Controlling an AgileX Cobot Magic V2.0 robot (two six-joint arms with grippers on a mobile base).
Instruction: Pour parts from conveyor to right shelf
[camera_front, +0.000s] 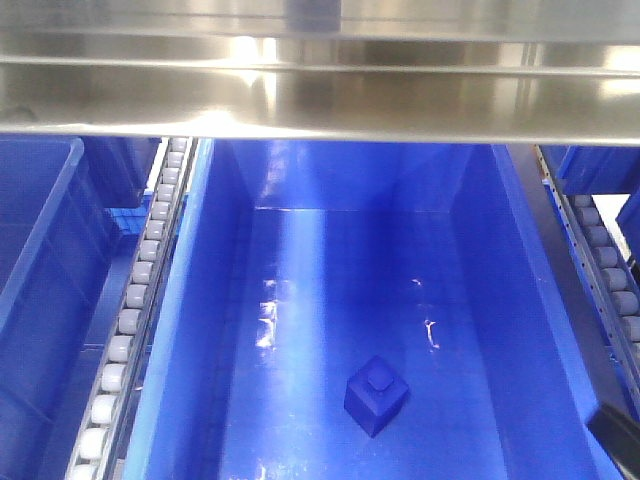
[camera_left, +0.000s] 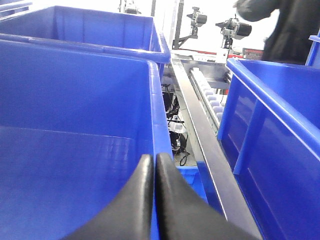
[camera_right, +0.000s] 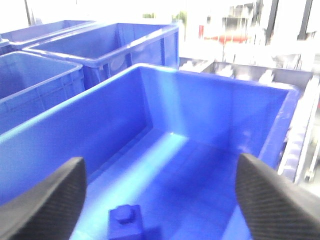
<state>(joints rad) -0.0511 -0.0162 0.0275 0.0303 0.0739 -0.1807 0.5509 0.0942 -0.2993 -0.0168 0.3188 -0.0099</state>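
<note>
- Small bright blue plastic block with a round knob on top (camera_front: 376, 394) lies on the floor of the large rectangular blue plastic bin (camera_front: 520, 260), toward the bin's near end and a little right of its midline. It sits skewed to the bin walls and clear of them all. I judge it was tipped in rather than placed.
- The bin sits on the stainless steel roller shelf (camera_front: 320, 100), between two rails of small white rollers (camera_front: 140, 290). A steel crossbar runs overhead. The bin probably rides the rollers so it can slide.
- Left gripper (camera_left: 152, 165): black fingers pressed together, nothing between them. It hangs over the rim between a neighbouring empty blue bin (camera_left: 75, 125) and the steel rail, so it looks idle.
- Right gripper (camera_right: 160, 180): fingers spread wide, holding nothing. It looks down into the bin, with the block (camera_right: 125, 220) low between the fingers.
- The front view alone gives the block's position in the whole bin floor. The left wrist view misses the block but shows cables under the shelf and the black right gripper at the upper right. The right wrist view adds further bins to the left.
- The conveyor is in view on both sides of the bin.
</note>
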